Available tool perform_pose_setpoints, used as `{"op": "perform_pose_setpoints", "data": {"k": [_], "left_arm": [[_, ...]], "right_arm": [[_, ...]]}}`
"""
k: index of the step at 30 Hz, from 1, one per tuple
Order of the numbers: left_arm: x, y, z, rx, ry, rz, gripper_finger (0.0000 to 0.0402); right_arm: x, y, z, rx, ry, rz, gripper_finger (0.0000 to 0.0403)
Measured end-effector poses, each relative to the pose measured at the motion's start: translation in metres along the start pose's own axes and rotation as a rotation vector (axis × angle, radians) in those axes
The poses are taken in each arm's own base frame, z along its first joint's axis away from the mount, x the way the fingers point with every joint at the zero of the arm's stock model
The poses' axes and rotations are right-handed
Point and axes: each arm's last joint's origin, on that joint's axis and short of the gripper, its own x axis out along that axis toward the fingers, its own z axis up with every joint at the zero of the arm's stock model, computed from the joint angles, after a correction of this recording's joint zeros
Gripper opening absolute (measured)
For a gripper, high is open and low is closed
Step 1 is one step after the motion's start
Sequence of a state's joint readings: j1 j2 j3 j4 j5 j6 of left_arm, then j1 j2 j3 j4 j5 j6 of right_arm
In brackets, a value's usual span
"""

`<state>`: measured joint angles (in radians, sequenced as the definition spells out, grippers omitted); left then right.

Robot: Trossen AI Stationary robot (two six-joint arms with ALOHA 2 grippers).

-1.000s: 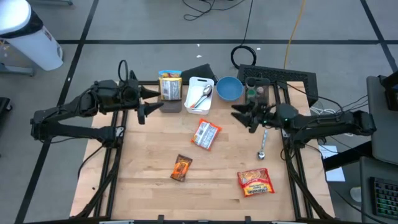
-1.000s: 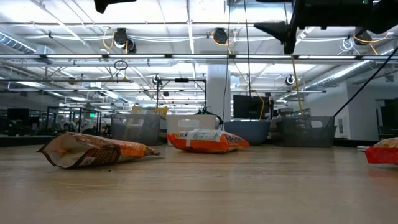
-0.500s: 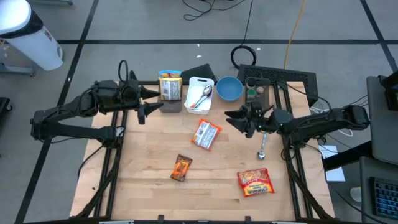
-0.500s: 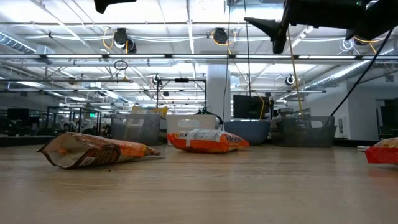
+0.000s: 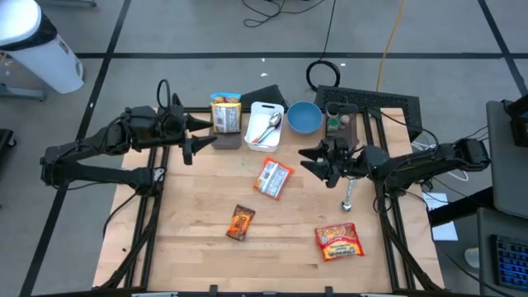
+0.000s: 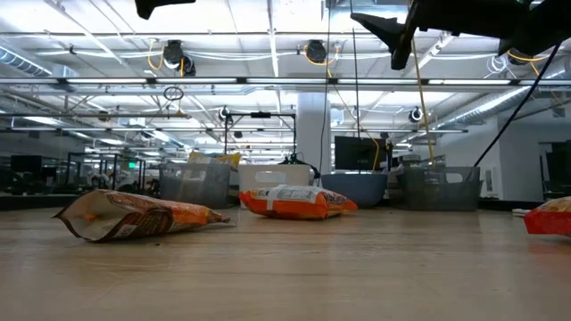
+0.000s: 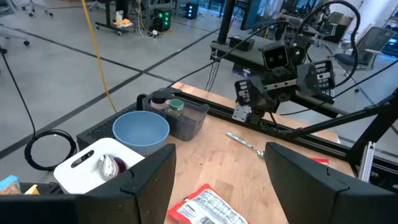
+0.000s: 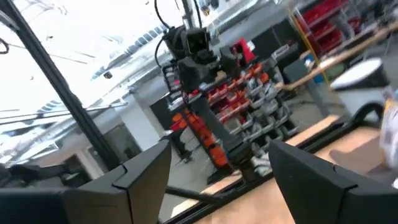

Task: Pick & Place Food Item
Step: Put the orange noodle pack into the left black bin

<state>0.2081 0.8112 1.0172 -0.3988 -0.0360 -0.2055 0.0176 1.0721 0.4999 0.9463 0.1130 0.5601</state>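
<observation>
Wooden table [image 5: 198, 247], right gripper [image 5: 313, 162] (jaws apart) beside snack packet [image 5: 273, 178]

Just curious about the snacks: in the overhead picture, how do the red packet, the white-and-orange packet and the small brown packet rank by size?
1. Red packet, largest.
2. White-and-orange packet, only slightly smaller; close call.
3. Small brown packet, clearly smallest.

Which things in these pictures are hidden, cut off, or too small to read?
- Red noodle packet: low view, cut off by the picture's right edge.
- Print on the white snack packet: high view, too small to read.
- Contents of the grey bin: low view, hidden by its wall.
- Table under the right gripper: right wrist view is blurred and aimed at the room.
</observation>
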Motion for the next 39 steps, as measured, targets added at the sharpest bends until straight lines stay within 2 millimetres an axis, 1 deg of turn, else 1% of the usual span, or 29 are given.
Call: {"op": "perform_pose_setpoints", "data": {"k": [3,6,8,12,15,19,23,26,31,35,39], "left_arm": [[0.0,0.0,0.0,0.0,0.0,0.0,0.0255],[0.0,0.0,0.0,0.0,0.0,0.0,0.0255],[0.0,0.0,0.0,0.0,0.0,0.0,0.0255],[0.0,0.0,0.0,0.0,0.0,0.0,0.0255],[0.0,0.0,0.0,0.0,0.0,0.0,0.0255],[0.0,0.0,0.0,0.0,0.0,0.0,0.0255],[0.0,0.0,0.0,0.0,0.001,0.0,0.0255],[0.0,0.0,0.0,0.0,0.001,0.0,0.0255],[0.0,0.0,0.0,0.0,0.001,0.0,0.0255],[0.0,0.0,0.001,-0.007,-0.014,-0.003,0.0255],[0.0,-0.002,0.008,-0.041,-0.089,-0.02,0.0255]], "right_arm": [[0.0,-0.003,0.006,-0.023,-0.076,-0.06,0.0263],[0.0,-0.008,0.012,0.023,-0.151,-0.121,0.0263],[0.0,-0.009,0.014,0.032,-0.147,-0.086,0.0263],[0.003,-0.003,0.012,-0.053,-0.021,0.053,0.0263],[0.01,0.002,0.011,-0.107,0.076,0.028,0.0263],[0.023,0.006,0.011,-0.214,0.286,-0.015,0.0263],[0.031,0.003,0.008,-0.22,0.482,-0.028,0.0263],[0.038,0.003,0.005,-0.202,0.517,-0.008,0.0263],[0.051,-0.005,-0.009,-0.129,0.557,-0.049,0.0263],[0.055,-0.01,-0.018,-0.041,0.581,-0.088,0.0263],[0.056,-0.013,-0.022,-0.002,0.59,-0.109,0.0263]]}}
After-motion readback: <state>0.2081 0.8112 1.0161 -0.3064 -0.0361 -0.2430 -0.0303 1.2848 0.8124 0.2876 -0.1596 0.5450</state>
